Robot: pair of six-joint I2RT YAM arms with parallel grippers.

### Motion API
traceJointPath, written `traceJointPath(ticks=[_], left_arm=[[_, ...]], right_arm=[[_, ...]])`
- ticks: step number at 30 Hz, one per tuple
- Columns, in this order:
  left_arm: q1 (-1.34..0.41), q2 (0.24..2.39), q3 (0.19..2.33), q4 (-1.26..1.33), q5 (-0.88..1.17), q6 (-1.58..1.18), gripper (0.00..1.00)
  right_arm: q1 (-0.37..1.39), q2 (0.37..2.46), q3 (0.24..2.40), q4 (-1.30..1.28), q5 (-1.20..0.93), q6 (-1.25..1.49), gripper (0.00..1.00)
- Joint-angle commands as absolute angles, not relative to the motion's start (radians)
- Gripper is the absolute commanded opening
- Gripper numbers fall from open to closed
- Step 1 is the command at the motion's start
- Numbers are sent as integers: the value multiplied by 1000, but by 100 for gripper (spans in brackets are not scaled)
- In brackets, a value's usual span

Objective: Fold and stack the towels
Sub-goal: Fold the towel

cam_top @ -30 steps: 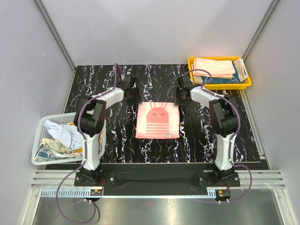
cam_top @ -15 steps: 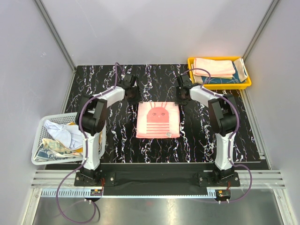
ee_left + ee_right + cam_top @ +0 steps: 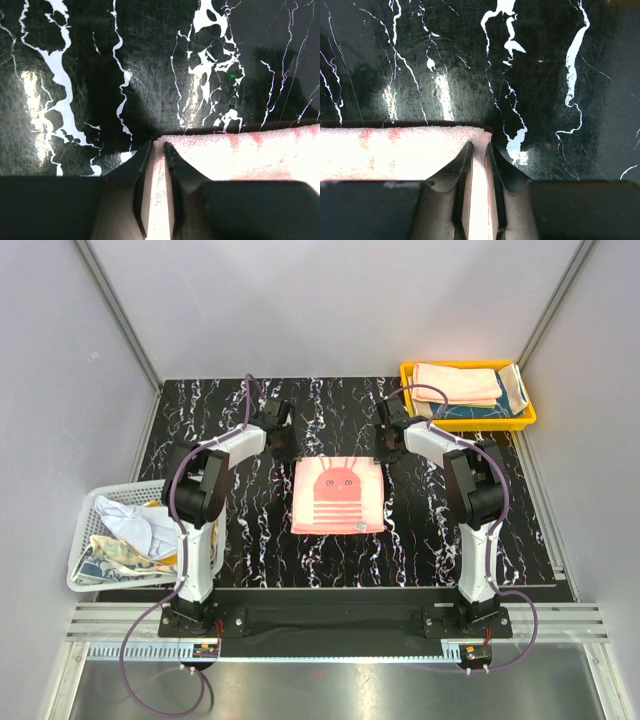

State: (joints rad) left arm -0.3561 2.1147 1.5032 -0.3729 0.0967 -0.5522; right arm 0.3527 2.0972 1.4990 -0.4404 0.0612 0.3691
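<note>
1. Left end effector (image 3: 158,146): clenched on pink towel (image 3: 338,497), far left corner pinched.
2. Right end effector (image 3: 480,146): same grip, far right corner.
3. Towel lies flat, print up, mid-surface (image 3: 250,530), between both arms.
4. Folded towels (image 3: 457,382) in tray (image 3: 468,424), far right; loose towels (image 3: 140,530) in basket (image 3: 78,570), left.

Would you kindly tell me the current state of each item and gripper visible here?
pink towel with red pattern: spread flat, unfolded
left gripper: shut on the towel's far left corner
right gripper: shut on the towel's far right corner
folded towels: stacked in the yellow plastic tray
crumpled towels: heaped unfolded in the white mesh basket
</note>
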Motion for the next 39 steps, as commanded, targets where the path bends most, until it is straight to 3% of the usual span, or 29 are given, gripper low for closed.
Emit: traceJointPath(ticks=[1, 7, 20, 30, 39], left_arm=[[-353, 2143, 1508, -351, 115, -549, 17], [-353, 2123, 1483, -293, 135, -563, 0], [-351, 1979, 1376, -120, 110, -614, 0], [-350, 1826, 1289, -38, 97, -621, 0], [-350, 1700, 1088, 38, 92, -646, 0]], right_arm=[[350, 2111, 1534, -440, 69, 344, 22], [350, 2105, 1531, -426, 57, 345, 14], [350, 1979, 1462, -328, 66, 345, 2], [350, 1833, 1344, -227, 51, 339, 1], [350, 1714, 1189, -180, 35, 360, 1]])
